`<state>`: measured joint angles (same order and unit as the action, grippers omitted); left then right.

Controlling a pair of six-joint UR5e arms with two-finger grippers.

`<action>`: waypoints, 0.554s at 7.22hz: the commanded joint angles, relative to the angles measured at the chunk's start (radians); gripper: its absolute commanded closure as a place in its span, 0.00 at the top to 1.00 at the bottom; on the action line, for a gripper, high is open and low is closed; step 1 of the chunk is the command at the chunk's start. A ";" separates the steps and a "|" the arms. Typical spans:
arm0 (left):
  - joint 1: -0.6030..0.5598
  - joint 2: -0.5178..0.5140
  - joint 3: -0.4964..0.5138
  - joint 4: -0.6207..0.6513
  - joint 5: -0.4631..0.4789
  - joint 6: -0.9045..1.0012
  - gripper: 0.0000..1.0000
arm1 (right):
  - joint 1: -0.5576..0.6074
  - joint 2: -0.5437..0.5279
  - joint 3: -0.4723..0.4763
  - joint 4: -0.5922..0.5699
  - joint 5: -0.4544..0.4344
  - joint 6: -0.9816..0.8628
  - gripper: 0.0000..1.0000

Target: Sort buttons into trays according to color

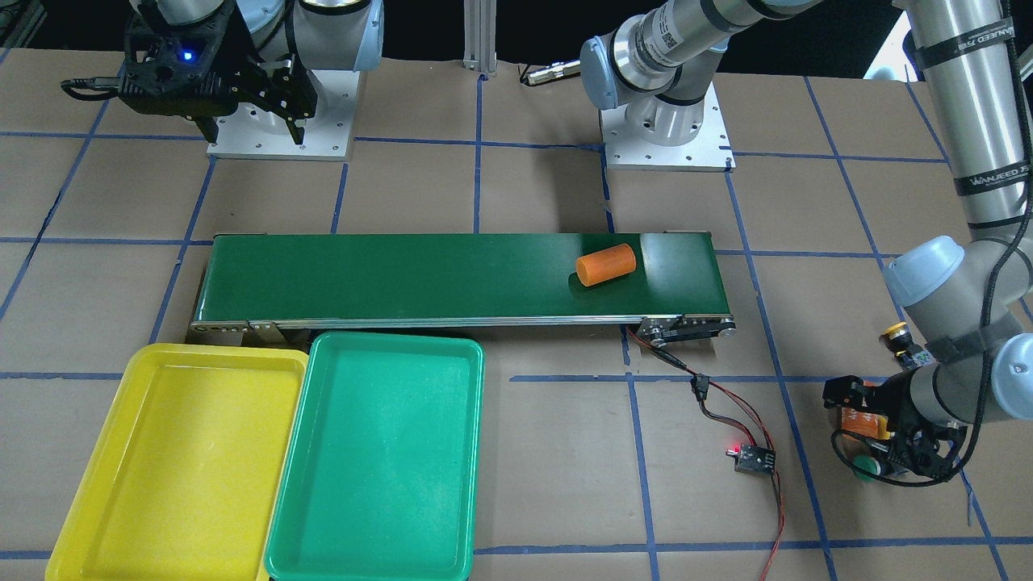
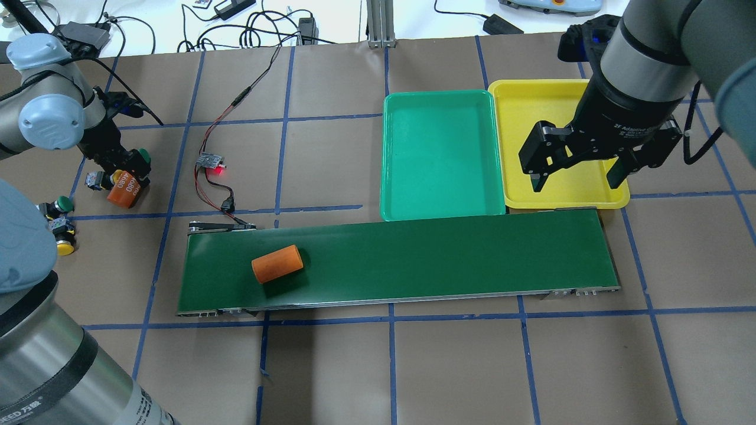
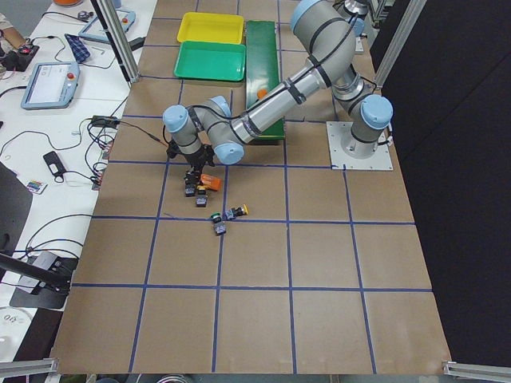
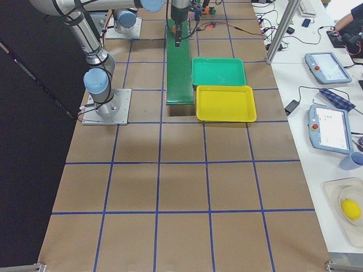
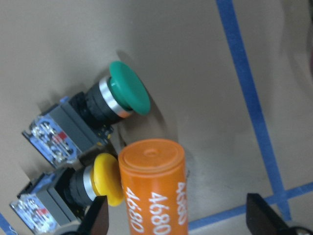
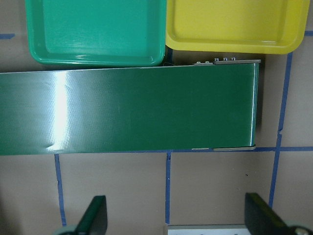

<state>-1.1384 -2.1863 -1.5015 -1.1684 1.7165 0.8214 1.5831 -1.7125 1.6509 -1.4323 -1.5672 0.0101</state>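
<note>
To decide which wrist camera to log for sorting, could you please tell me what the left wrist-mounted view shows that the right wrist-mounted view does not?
Only the left wrist-mounted view shows a green button and a yellow button lying beside an orange cylinder marked 4680. Only the right wrist-mounted view shows the green tray, the yellow tray and the conveyor belt. Both show the brown table, blue tape lines and, at the bottom edge, two spread fingertips of that arm's end effector.
</note>
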 commanded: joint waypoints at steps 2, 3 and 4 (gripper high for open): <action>-0.006 -0.003 -0.017 -0.005 0.000 -0.004 1.00 | -0.002 -0.001 0.000 0.000 -0.001 0.001 1.00; -0.018 0.019 -0.064 0.001 0.000 -0.031 1.00 | -0.002 -0.001 0.000 -0.002 -0.001 0.004 1.00; -0.017 0.022 -0.080 0.009 0.000 -0.037 1.00 | -0.003 -0.001 0.000 -0.002 -0.001 0.004 1.00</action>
<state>-1.1513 -2.1741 -1.5525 -1.1665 1.7167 0.7991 1.5813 -1.7132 1.6508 -1.4337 -1.5676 0.0126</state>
